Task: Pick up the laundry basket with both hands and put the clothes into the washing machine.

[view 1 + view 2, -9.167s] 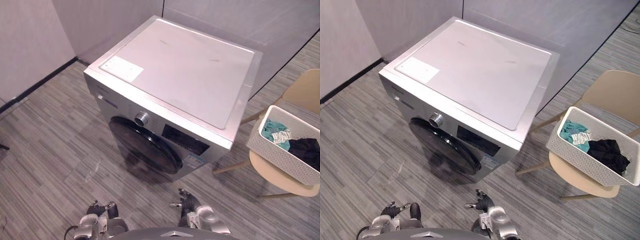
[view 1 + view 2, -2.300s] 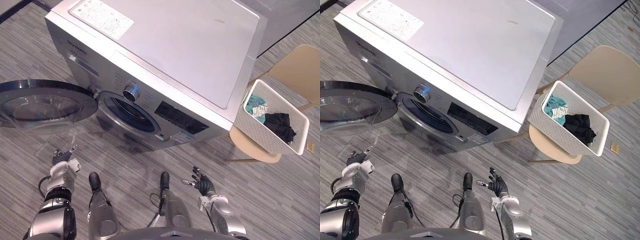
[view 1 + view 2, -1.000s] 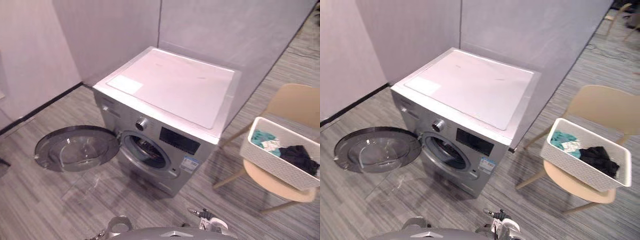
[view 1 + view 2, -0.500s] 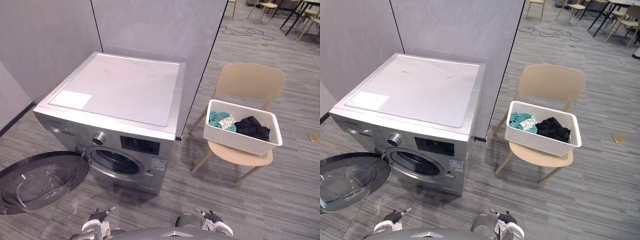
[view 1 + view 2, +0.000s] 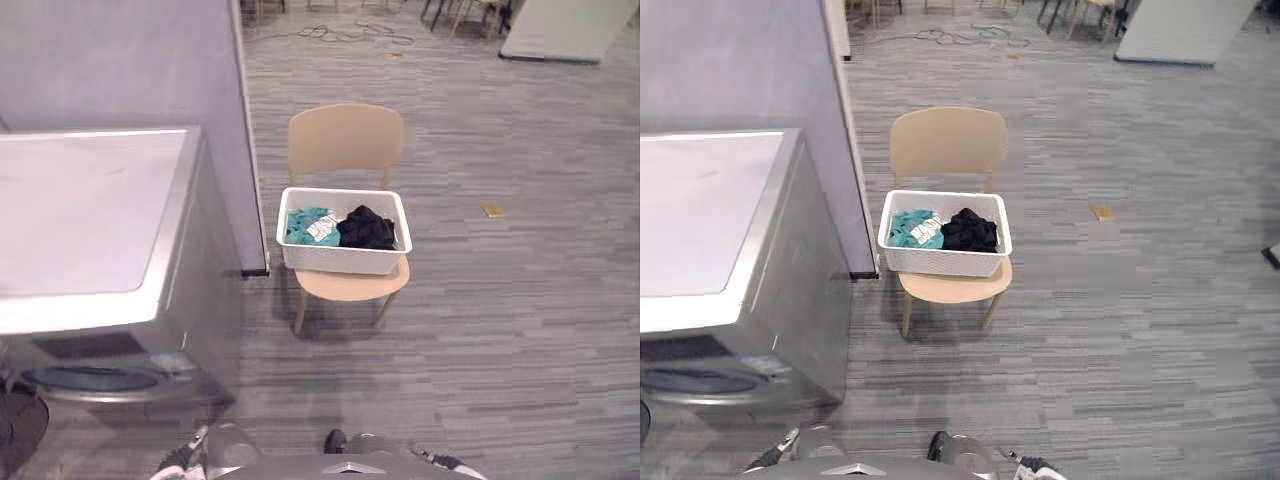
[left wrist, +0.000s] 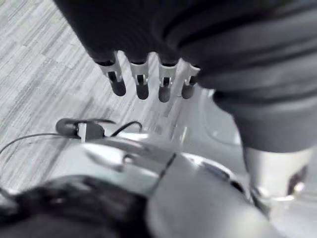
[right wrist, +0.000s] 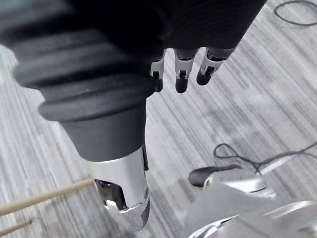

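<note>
White laundry basket (image 5: pixel 344 263) of clothes on a tan chair (image 5: pixel 345 141), beside a silver washing machine (image 5: pixel 90 220).
The basket rests on the chair seat, to the right of the machine — teal clothes (image 5: pixel 304 225) in its left half, black clothes (image 5: pixel 368 228) in its right. Both robot hands hang low, well apart from it: left hand (image 6: pixel 148 74) and right hand (image 7: pixel 181 74) have straight, relaxed fingers, holding nothing.

Laundry basket (image 5: pixel 345 258) mid-frame is plain white. Inside it: teal clothes (image 5: pixel 299 224), a black heap (image 5: pixel 367 229) and one white-and-grey printed bit (image 5: pixel 322 229). Chair (image 5: pixel 346 140) is pale tan. Washing machine (image 5: pixel 80 215) on the left is silver-grey. Floor (image 5: pixel 520 290) is grey with streaky plank stripes, and the partition (image 5: pixel 120 60) is flat mauve-grey.
</note>
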Robot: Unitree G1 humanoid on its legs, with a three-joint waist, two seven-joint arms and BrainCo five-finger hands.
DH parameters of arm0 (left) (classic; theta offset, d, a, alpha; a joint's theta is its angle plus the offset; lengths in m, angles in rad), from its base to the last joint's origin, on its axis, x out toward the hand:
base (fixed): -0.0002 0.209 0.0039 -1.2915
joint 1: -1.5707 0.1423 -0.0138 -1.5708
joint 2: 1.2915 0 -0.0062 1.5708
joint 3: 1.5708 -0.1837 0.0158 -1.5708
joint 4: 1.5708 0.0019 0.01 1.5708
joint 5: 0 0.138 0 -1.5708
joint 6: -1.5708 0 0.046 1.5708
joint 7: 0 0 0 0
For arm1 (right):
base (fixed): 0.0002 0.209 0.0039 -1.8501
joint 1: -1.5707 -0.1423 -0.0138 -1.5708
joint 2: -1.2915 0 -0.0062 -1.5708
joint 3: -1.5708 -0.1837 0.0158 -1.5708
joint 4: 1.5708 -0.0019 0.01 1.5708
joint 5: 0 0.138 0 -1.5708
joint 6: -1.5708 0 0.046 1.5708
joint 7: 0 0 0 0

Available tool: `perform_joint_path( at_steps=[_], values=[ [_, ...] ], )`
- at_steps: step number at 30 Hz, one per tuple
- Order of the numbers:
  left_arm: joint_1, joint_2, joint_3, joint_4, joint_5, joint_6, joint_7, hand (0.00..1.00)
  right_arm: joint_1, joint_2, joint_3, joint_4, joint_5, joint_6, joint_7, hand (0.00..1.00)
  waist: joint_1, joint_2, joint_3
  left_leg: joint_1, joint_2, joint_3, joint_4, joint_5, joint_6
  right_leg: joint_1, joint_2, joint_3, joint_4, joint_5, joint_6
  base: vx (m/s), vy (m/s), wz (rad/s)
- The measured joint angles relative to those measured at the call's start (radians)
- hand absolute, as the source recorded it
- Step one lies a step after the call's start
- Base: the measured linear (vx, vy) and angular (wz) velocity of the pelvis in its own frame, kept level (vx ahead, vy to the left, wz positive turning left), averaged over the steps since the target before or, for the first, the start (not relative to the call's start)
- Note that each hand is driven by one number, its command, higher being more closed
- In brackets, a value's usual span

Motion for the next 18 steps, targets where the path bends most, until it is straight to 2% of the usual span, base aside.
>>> perform_joint_path(
  at_steps=[1,2,3,4,5,7,8,9,10,11,12,13,14,15,16,17,18],
  values=[
    [0.017,-0.016,-0.007,-0.001,0.000,0.000,-0.001,0.00,-0.011,-0.001,0.000,-0.001,0.000,0.004,0.001,0.00,0.006,0.023,0.003,-0.011,-0.071,-0.005,-0.076,-0.032,-0.007,0.012,0.015,0.035,-0.019,0.011,0.010,0.22,-0.056,-0.98],
    [0.035,-0.024,-0.005,-0.007,-0.001,0.000,-0.003,0.00,-0.024,0.006,0.000,0.000,-0.001,0.007,0.002,0.00,0.012,0.029,0.001,-0.015,-0.140,-0.013,-0.197,-0.037,-0.015,0.013,0.022,0.069,-0.031,0.016,0.010,0.23,-0.042,-0.96],
    [0.041,-0.024,-0.004,-0.009,-0.001,0.000,-0.004,0.00,-0.033,0.015,0.001,-0.001,-0.002,0.009,0.002,0.00,0.013,0.029,0.002,-0.019,-0.168,-0.020,-0.260,-0.037,-0.014,0.016,0.025,0.089,-0.036,0.016,0.008,0.25,-0.012,-0.83],
    [0.041,-0.024,0.007,-0.008,-0.001,0.002,-0.006,0.00,-0.047,0.026,0.000,-0.002,-0.006,0.009,0.003,0.00,0.019,0.027,0.005,-0.027,-0.231,-0.075,-0.392,-0.027,-0.011,0.032,0.026,0.116,-0.050,0.019,0.003,0.27,0.011,-0.72],
    [0.038,-0.029,0.014,-0.012,-0.001,0.002,-0.006,0.00,-0.053,0.031,0.003,-0.006,-0.010,0.009,0.003,0.00,0.038,0.028,0.004,-0.031,-0.274,-0.126,-0.518,0.014,-0.011,0.045,0.027,0.141,-0.063,0.018,0.006,0.31,0.053,-0.72],
    [0.039,-0.038,0.034,-0.014,0.001,0.003,-0.007,0.00,-0.053,0.035,0.029,-0.025,-0.011,0.009,0.003,0.00,0.060,0.034,-0.001,-0.010,-0.291,-0.166,-0.578,0.125,0.010,0.062,0.034,0.198,-0.070,-0.001,0.025,0.22,0.080,-0.72],
    [0.040,-0.041,0.048,-0.014,0.001,0.005,-0.007,0.00,-0.046,0.040,0.037,-0.039,-0.012,0.009,0.003,0.00,0.063,0.035,-0.006,-0.006,-0.298,-0.168,-0.571,0.128,0.056,0.069,0.032,0.209,-0.061,-0.016,0.032,0.29,0.121,-0.64],
    [0.040,-0.047,0.072,-0.027,0.001,0.004,-0.007,0.00,-0.052,0.059,0.050,-0.059,-0.021,0.008,0.005,0.00,0.062,0.023,-0.014,0.007,-0.307,-0.141,-0.551,0.087,0.073,0.061,0.013,0.226,-0.007,-0.065,0.040,0.36,0.136,-0.44],
    [0.042,-0.043,0.084,-0.033,0.001,0.003,-0.007,0.00,-0.034,0.079,0.062,-0.076,-0.044,0.008,0.007,0.00,0.063,-0.004,-0.025,0.022,-0.321,-0.111,-0.535,0.049,0.079,0.031,-0.013,0.236,0.101,-0.127,0.052,0.38,0.127,-0.43],
    [0.043,-0.038,0.099,-0.031,-0.003,0.018,-0.001,0.00,-0.026,0.089,0.068,-0.080,-0.049,0.007,0.007,0.00,0.066,-0.019,-0.032,0.037,-0.334,-0.103,-0.538,0.030,0.086,0.003,-0.026,0.236,0.179,-0.157,0.065,0.31,0.090,-0.61],
    [0.060,-0.030,0.119,-0.006,-0.013,0.037,0.002,0.00,-0.023,0.104,0.071,-0.102,-0.049,0.005,0.009,0.00,0.066,-0.038,-0.038,0.082,-0.343,-0.068,-0.537,-0.004,0.082,-0.112,-0.051,0.240,0.474,-0.181,0.114,0.31,0.078,-0.56],
    [0.075,-0.021,0.123,0.003,-0.020,0.057,0.006,0.00,-0.010,0.109,0.071,-0.126,-0.049,-0.001,0.009,0.00,0.065,-0.049,-0.034,0.115,-0.353,-0.062,-0.536,-0.020,0.085,-0.182,-0.060,0.252,0.664,-0.151,0.165,0.31,0.062,-0.43],
    [0.087,-0.015,0.120,0.004,-0.019,0.065,0.007,0.00,0.001,0.111,0.072,-0.140,-0.049,-0.005,0.010,0.00,0.062,-0.056,-0.032,0.135,-0.358,-0.063,-0.532,-0.023,0.095,-0.220,-0.066,0.257,0.787,-0.127,0.192,0.32,0.005,0.07],
    [0.103,-0.017,0.119,0.004,-0.020,0.071,0.018,0.00,0.026,0.115,0.061,-0.170,-0.042,-0.013,0.018,0.00,0.057,-0.064,-0.027,0.172,-0.362,-0.078,-0.518,-0.044,0.098,-0.280,-0.075,0.260,0.958,-0.112,0.203,0.32,-0.058,0.42],
    [0.106,-0.012,0.120,0.004,-0.020,0.080,0.030,0.00,0.041,0.114,0.053,-0.196,-0.043,-0.013,0.021,0.00,0.050,-0.069,-0.027,0.194,-0.362,-0.105,-0.509,-0.050,0.094,-0.308,-0.084,0.253,1.018,-0.114,0.203,0.39,-0.111,0.92],
    [0.106,-0.009,0.120,0.004,-0.020,0.087,0.036,0.00,0.052,0.113,0.028,-0.205,-0.044,-0.014,0.020,0.00,0.036,-0.073,-0.030,0.212,-0.360,-0.141,-0.514,-0.050,0.093,-0.335,-0.133,0.221,1.010,-0.125,0.188,0.31,-0.117,1.01],
    [0.106,-0.006,0.120,-0.001,-0.020,0.087,0.037,0.00,0.053,0.113,0.014,-0.206,-0.043,-0.012,0.020,0.00,0.035,-0.072,-0.030,0.225,-0.358,-0.157,-0.530,-0.051,0.089,-0.348,-0.173,0.202,0.979,-0.132,0.174,0.30,-0.140,1.14]
  ],
)
